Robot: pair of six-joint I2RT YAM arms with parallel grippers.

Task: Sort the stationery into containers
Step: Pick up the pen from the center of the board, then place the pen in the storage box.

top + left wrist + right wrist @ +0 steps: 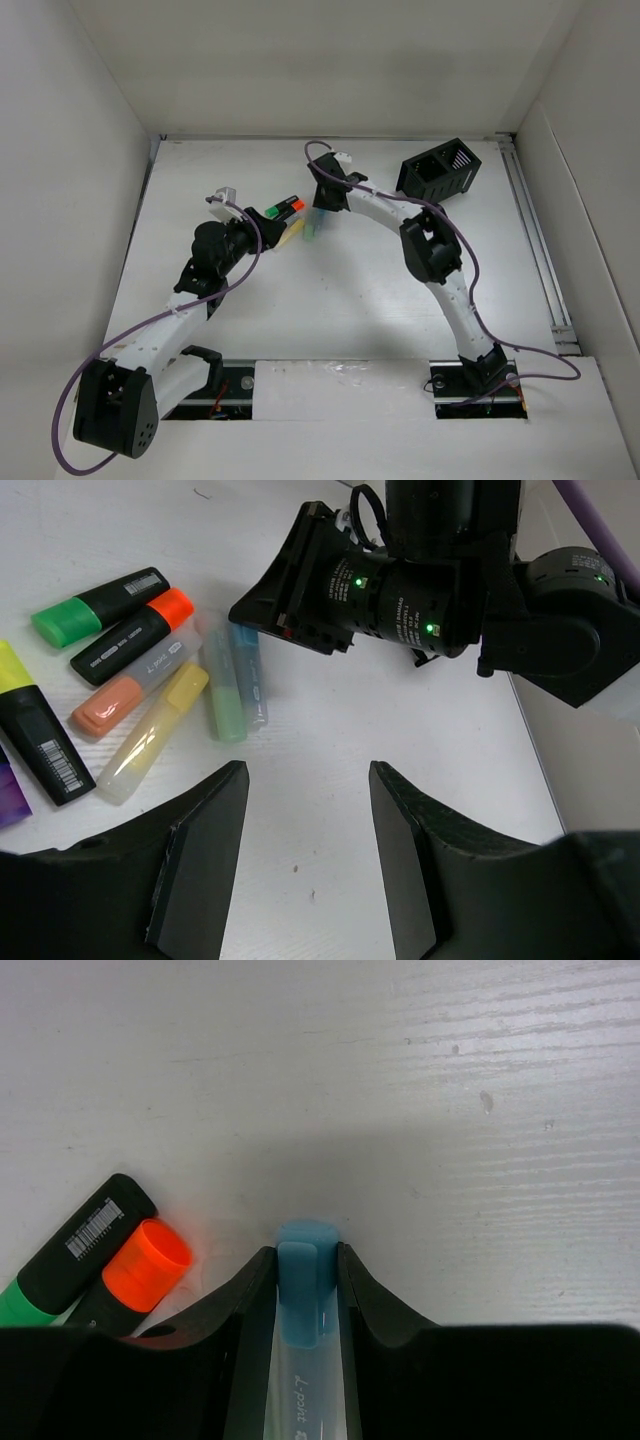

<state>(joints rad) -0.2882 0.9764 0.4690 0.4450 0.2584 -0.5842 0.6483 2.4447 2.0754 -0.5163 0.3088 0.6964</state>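
Fingers (250, 1295) of the right gripper (305, 1260) press both sides of the light blue highlighter (305, 1305), which lies on the white table (400, 1110) beside the other markers (130, 645). The left gripper (307, 780) hangs spread over the tabletop nearby. The black organiser (440, 170) stands far right, well apart, inside white walls (330, 60).

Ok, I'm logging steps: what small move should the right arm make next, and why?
Probably squeeze and lift straight up. The right gripper straddles the blue marker, fingers hugging its sides, but a firm clamp can't be confirmed; it lies on the table, well apart from the organiser.
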